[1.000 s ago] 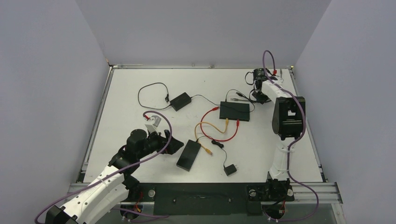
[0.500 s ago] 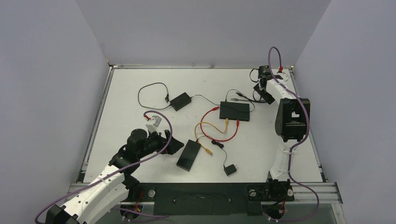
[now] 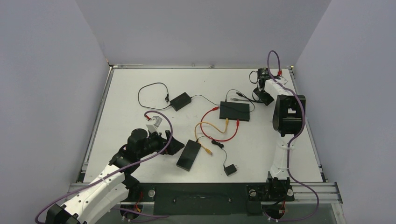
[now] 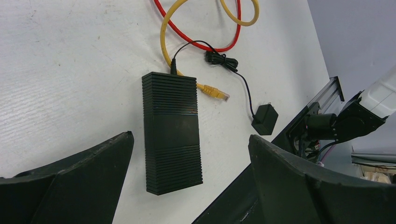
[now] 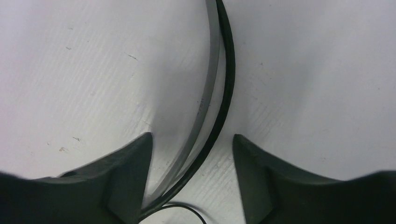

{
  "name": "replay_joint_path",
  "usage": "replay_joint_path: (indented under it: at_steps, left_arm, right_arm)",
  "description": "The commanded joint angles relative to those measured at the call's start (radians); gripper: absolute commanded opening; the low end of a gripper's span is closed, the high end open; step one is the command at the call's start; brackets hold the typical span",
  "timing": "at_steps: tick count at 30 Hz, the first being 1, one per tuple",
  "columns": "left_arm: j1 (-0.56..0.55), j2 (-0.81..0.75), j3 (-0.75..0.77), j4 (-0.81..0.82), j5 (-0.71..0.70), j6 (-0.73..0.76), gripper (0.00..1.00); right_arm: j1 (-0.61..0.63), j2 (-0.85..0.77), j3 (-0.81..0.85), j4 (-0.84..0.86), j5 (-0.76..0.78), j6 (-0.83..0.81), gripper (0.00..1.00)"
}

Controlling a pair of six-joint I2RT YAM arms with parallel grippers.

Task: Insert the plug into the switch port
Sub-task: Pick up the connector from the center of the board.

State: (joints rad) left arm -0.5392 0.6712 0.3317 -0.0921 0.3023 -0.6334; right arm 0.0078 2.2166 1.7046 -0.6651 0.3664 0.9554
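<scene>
The right pincer (image 5: 192, 138) stands with its jaws apart astride a thin black cable (image 5: 228, 84) on the surface (image 3: 130, 93), gripping nothing, at the far right near the switch (image 3: 235, 111). The left pincer (image 4: 190, 138) hangs wide and empty over a ribbed black box (image 4: 171, 130) near the front. The step in hand looks like picking up the lead whose loose plug (image 3: 240, 99) seems to lie just behind the switch, not yet inserted; next the right pincer must close on the cable near that plug, lift it and line it up squarely with a free port.
</scene>
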Motion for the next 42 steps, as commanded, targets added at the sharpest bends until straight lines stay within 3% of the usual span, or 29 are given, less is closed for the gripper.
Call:
replay_joint_path:
  at_steps: [1,9,11,12,14,23,42]
  left_arm:
    - [0.008,0.001,0.049,0.013,0.017,0.013,0.95]
    - [0.010,0.007,0.044,0.020,0.022,0.002,0.96]
    - [0.010,0.009,0.043,0.024,0.023,-0.002,0.96]
    - [0.011,0.009,0.041,0.025,0.025,-0.004,0.96]
    - [0.010,0.012,0.041,0.026,0.027,-0.006,0.96]
    - [0.012,0.016,0.035,0.028,0.027,-0.012,0.96]
    - [0.012,-0.007,0.069,0.006,0.058,-0.028,0.96]
  right_arm:
    - [-0.005,0.022,0.044,-0.019,-0.020,0.024,0.52]
    - [-0.037,0.047,0.059,-0.023,-0.050,0.001,0.28]
    - [-0.040,0.058,0.063,-0.022,-0.071,-0.004,0.16]
    - [-0.041,0.071,0.068,-0.022,-0.092,-0.007,0.05]
    - [-0.044,0.088,0.088,-0.025,-0.121,-0.014,0.00]
    - [-0.045,0.057,0.067,0.005,-0.125,-0.023,0.00]
    - [-0.033,-0.432,-0.165,0.151,0.017,-0.050,0.00]
